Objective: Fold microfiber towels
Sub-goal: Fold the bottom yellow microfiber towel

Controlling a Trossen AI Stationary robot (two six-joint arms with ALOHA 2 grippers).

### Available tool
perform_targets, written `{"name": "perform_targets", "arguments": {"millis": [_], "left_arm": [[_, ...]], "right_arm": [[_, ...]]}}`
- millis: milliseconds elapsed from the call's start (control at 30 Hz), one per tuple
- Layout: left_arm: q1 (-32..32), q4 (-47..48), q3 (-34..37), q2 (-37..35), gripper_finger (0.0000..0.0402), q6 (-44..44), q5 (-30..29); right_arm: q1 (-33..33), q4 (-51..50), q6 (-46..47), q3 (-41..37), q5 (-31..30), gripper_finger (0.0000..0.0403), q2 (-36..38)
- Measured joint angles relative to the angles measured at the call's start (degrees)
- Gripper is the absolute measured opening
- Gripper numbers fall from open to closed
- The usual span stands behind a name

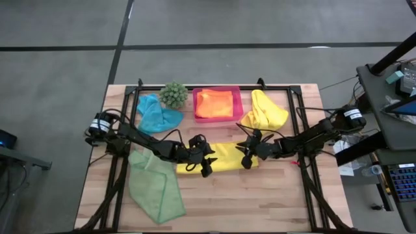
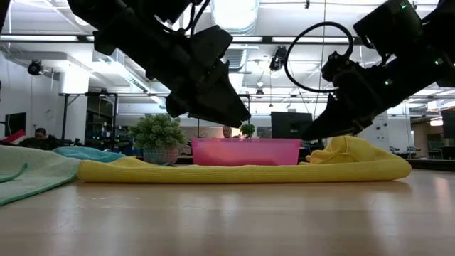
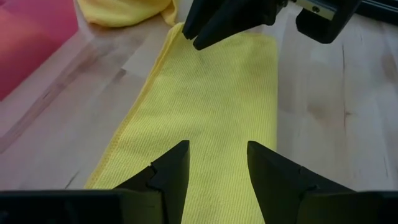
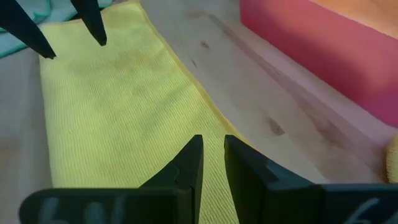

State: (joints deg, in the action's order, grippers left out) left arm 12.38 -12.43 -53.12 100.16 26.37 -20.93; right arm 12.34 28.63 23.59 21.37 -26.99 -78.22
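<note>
A yellow towel (image 1: 224, 158) lies folded into a long strip across the middle of the table. My left gripper (image 3: 217, 152) hovers open above its left end (image 1: 208, 161), clear of the cloth in the low view (image 2: 238, 117). Over the strip's right end, my right gripper (image 4: 213, 144) also hangs clear of the cloth (image 2: 307, 135), its fingers only narrowly parted and nothing between them. A light green towel (image 1: 155, 185) lies spread at the near left. A teal towel (image 1: 158, 114) and a second yellow towel (image 1: 263, 110) lie crumpled at the back. An orange towel (image 1: 216, 102) sits in the pink tray (image 1: 195, 107).
A small spiky green plant (image 1: 173, 94) stands between the teal towel and the pink tray at the far edge. Bare wood shows along the near edge (image 1: 260, 201), in front of the yellow strip.
</note>
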Motion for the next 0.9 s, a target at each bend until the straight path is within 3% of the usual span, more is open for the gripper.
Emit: {"name": "perform_targets", "arguments": {"millis": [267, 500, 700, 900], "left_arm": [[0.00, 0.11, 0.09, 0.00, 0.0146, -0.11, 0.00], [0.00, 0.14, 0.13, 0.00, 0.0146, -0.11, 0.01], [0.00, 0.69, 0.42, 0.00, 0.0146, -0.03, 0.03], [-0.02, 1.56, 1.56, 0.00, 0.0146, 0.95, 0.04]], "right_arm": [[0.00, -12.68, 12.15, 0.00, 5.70, 0.0057, 2.18], [0.17, -23.66, 19.59, -0.02, 14.67, 0.0057, 9.61], [0.15, -31.21, 23.96, 0.00, 16.96, 0.0057, 17.43], [0.13, -41.85, 34.07, -0.02, 18.07, 0.0058, 23.31]]}}
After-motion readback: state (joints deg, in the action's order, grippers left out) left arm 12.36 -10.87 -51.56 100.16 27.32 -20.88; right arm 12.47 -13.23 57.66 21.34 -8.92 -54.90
